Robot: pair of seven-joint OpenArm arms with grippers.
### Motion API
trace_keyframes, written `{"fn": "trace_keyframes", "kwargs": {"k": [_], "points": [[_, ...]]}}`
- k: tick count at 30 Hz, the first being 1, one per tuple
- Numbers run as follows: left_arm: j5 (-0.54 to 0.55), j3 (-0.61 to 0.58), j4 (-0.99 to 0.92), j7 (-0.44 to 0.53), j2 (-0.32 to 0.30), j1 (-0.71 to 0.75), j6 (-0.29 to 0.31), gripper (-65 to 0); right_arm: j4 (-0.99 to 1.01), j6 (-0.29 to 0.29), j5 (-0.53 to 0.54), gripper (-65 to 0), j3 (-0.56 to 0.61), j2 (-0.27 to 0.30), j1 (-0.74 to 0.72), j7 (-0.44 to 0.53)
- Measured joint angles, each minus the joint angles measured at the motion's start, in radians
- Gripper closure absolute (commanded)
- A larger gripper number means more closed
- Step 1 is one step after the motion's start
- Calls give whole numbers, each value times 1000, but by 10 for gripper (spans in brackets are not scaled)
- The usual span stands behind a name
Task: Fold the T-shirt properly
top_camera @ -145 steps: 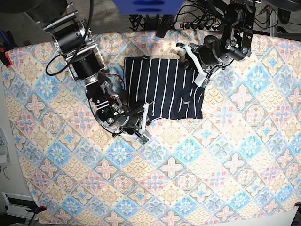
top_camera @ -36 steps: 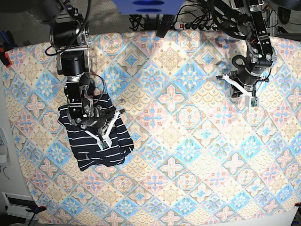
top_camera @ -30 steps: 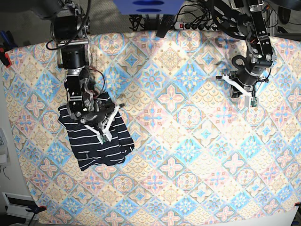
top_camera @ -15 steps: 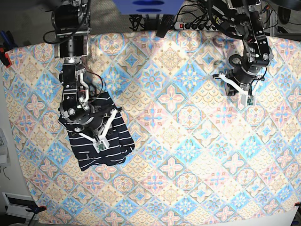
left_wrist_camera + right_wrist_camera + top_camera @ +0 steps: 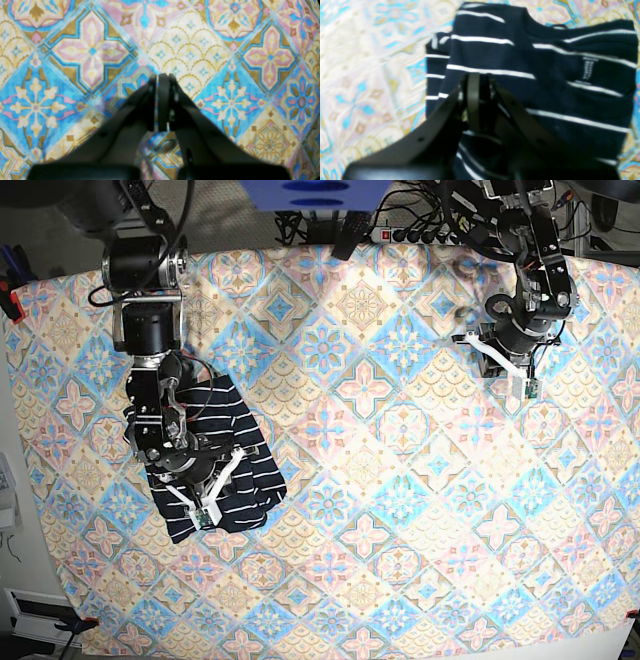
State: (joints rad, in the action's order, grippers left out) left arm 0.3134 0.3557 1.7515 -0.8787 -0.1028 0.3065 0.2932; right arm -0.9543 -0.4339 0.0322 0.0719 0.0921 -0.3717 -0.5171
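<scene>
The T-shirt (image 5: 250,480) lies folded into a compact dark navy rectangle with white stripes on the left side of the tablecloth (image 5: 380,480). In the right wrist view the T-shirt (image 5: 557,82) fills most of the frame, with its neckline at the top. My right gripper (image 5: 203,483) rests low over the shirt's middle. In its wrist view the right gripper (image 5: 481,80) has its fingers drawn together over the striped fabric. My left gripper (image 5: 498,358) is at the back right, far from the shirt. In its wrist view the left gripper (image 5: 158,77) is shut and empty above the bare tablecloth (image 5: 87,50).
A power strip with cables (image 5: 420,232) runs along the back edge. A blue object (image 5: 315,192) sits at the back middle. A red clamp (image 5: 10,302) holds the cloth at the far left edge.
Since 4.8 s ago the shirt moved from the back middle to the left side. In the last second my right gripper slid toward the front over it. The left gripper barely moved.
</scene>
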Motion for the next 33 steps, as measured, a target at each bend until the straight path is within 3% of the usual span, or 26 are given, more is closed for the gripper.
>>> {"fn": "trace_keyframes", "kwargs": {"k": [6,13,23,33], "points": [[0,1,0,0,0,-2,0,-6,177,-3,6,-46,6,-3,-21,40],[0,1,0,0,1,0,0,-6,150,13,0,-45,114,0,-16,27],[129,48,2,4,-10,32,3,-6,-517,-6,0,-45,90,12,309,-138],[287,53,3,4,-97,186,0,-3,-822,-3,-3,-45,-111,46,654,-174]]}}
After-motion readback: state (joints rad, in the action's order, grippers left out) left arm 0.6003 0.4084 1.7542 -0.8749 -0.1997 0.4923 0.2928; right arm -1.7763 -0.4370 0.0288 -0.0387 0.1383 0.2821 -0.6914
